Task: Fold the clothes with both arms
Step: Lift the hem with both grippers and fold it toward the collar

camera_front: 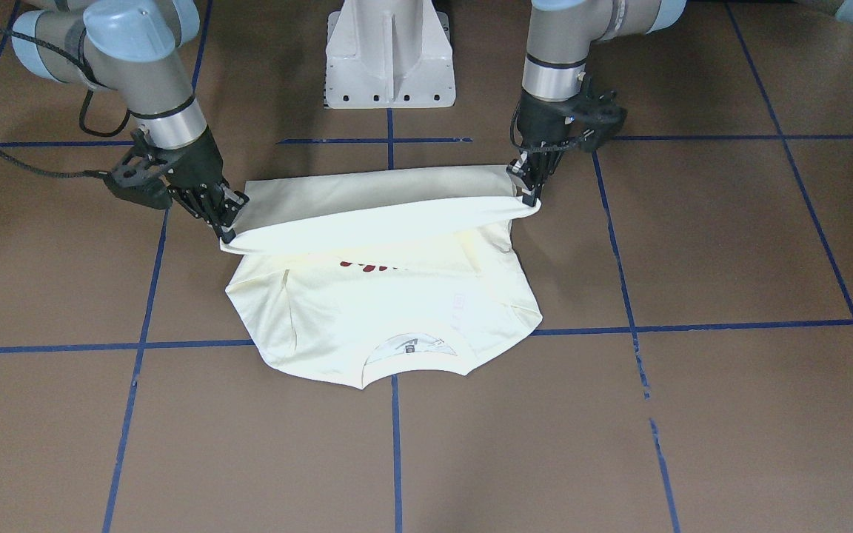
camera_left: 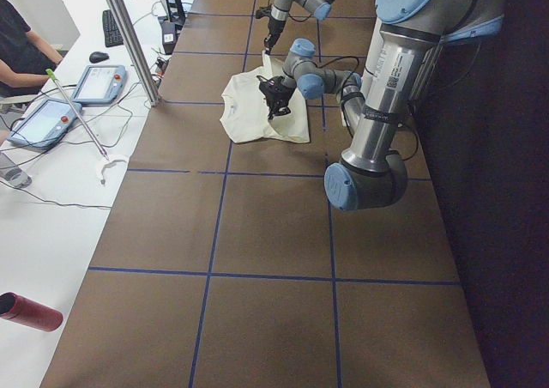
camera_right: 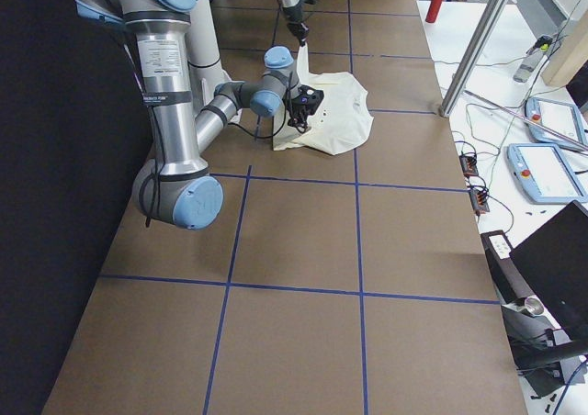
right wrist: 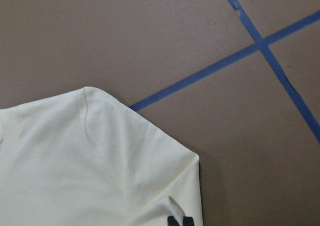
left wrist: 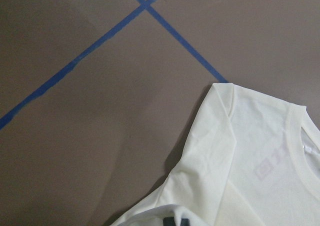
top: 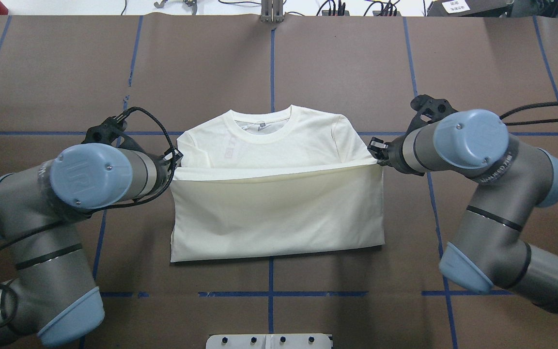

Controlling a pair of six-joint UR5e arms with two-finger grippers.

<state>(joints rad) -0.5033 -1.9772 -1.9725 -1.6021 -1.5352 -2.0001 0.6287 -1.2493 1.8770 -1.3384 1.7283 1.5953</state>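
T-shirt (top: 279,218) half-folded, hem (top: 279,170) pinched in jaws of left arm (top: 90,177) and right arm (top: 468,140) (collar (top: 259,121) uncovered); next move probably carries hem to collar

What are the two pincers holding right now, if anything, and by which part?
The left pincer and the right pincer each pinch one end of the raised bottom edge of the T-shirt, which is stretched between them above the rest of it.

Brown table (camera_left: 257,319) gridded with blue tape (camera_front: 397,444). In the left side view, a white bench (camera_left: 51,251) at nine o'clock carries tablets (camera_left: 99,83) and a keyboard (camera_left: 112,27). A metal post (camera_left: 129,38) stands at eleven.
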